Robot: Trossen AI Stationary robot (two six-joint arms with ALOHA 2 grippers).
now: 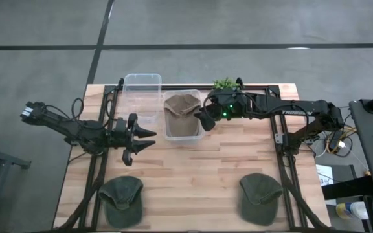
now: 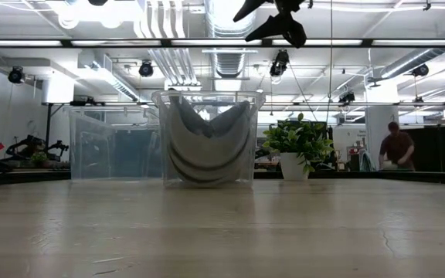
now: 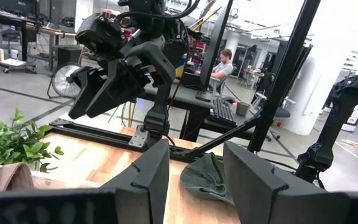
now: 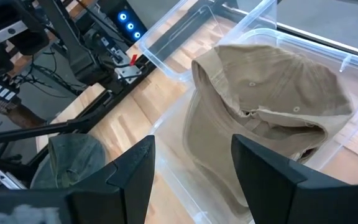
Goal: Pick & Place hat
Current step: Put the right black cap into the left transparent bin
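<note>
A tan hat (image 1: 182,111) lies crumpled inside a clear bin (image 1: 199,133) at the table's far middle; it also shows in the right wrist view (image 4: 260,118) and the low view (image 2: 207,147). Two green hats lie flat on the table near the front edge, one at the left (image 1: 122,199) and one at the right (image 1: 259,196). My right gripper (image 1: 203,118) is open and empty, above the bin's right side. My left gripper (image 1: 144,139) is open and empty, left of the bin, above the table.
A second clear bin (image 1: 141,90) stands empty left of the first. A small potted plant (image 1: 225,84) stands at the far edge behind the right arm. Bare wood lies between the bins and the two green hats.
</note>
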